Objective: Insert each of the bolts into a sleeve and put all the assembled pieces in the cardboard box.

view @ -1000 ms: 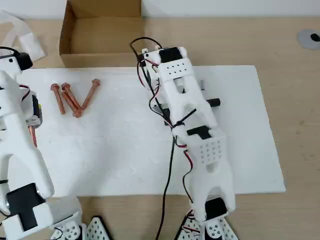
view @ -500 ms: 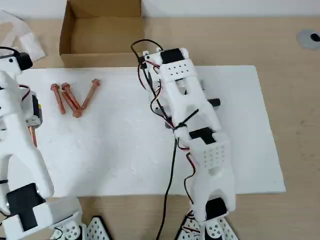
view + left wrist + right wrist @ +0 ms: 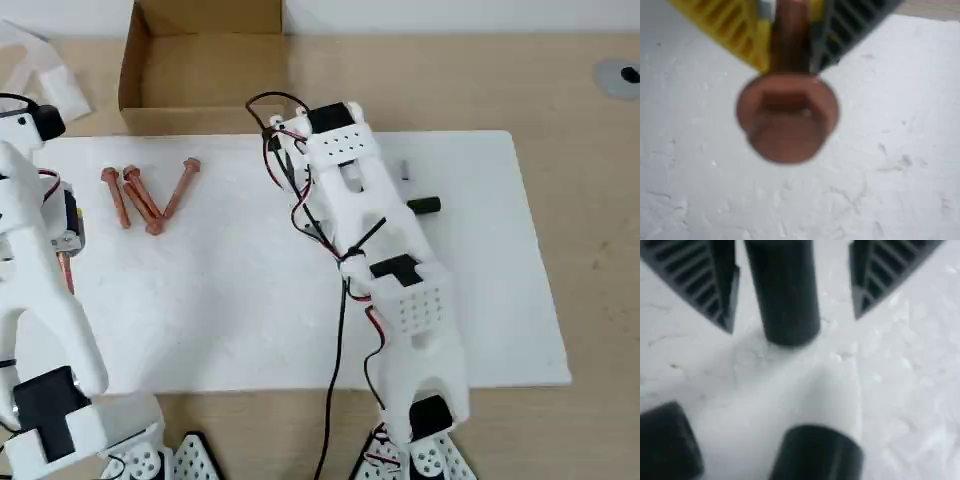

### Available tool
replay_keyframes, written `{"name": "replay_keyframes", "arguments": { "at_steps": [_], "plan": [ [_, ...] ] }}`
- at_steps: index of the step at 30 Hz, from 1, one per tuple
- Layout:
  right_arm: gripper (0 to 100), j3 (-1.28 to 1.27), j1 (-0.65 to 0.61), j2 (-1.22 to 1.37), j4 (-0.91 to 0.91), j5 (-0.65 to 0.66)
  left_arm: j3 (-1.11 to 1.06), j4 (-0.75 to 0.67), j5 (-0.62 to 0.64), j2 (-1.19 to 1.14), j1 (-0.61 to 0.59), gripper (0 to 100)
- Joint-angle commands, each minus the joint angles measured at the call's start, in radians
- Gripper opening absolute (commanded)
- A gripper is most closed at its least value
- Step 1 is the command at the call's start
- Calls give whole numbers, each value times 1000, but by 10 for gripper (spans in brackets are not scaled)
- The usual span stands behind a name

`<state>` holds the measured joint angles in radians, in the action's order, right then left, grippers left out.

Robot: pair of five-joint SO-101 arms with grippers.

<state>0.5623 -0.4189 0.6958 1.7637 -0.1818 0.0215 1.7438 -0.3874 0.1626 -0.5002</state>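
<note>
My left gripper (image 3: pixel 790 55), with one yellow and one black finger, is shut on the shank of a copper bolt (image 3: pixel 787 117) whose head points at the camera. In the high view that bolt (image 3: pixel 66 272) hangs at the left edge of the white foam board (image 3: pixel 220 300). My right gripper (image 3: pixel 792 317) is open low over the board, with a black sleeve (image 3: pixel 785 290) lying between its fingers, closer to one of them. Two more black sleeves (image 3: pixel 815 452) lie just beyond it. Several loose copper bolts (image 3: pixel 145 200) lie at the board's far left. The cardboard box (image 3: pixel 190 120) stands open behind them.
One black sleeve (image 3: pixel 425 205) lies on the board beside the right arm, and a small grey piece (image 3: pixel 404 170) lies farther back. Black and red cables (image 3: pixel 340 340) hang along the right arm. The board's middle and right side are bare foam.
The right arm's wrist has shifted a little to the left in the high view, uncovering more of the black sleeve beside it. The left arm has kept still with its bolt.
</note>
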Motion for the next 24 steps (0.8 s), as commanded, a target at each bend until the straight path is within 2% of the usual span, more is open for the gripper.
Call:
{"name": "replay_keyframes", "arguments": {
  "at_steps": [1,8,12,15,17,21,24],
  "plan": [
    [189,19,-10,-76,23,11,6,-8,-6,50,17,10],
    [189,2,-5,-154,25,60,6,-6,-6,50,17,10],
    [189,-79,-10,-193,25,158,5,-2,-37,50,17,10],
    [186,-160,-5,-243,25,175,5,-2,-38,51,12,10],
    [148,-196,-8,-282,25,176,5,-2,-38,51,12,10],
    [12,-202,-8,-343,25,176,5,-2,-37,51,18,10],
    [23,-219,-8,-375,25,175,5,-2,-37,51,18,10]
  ]
}}
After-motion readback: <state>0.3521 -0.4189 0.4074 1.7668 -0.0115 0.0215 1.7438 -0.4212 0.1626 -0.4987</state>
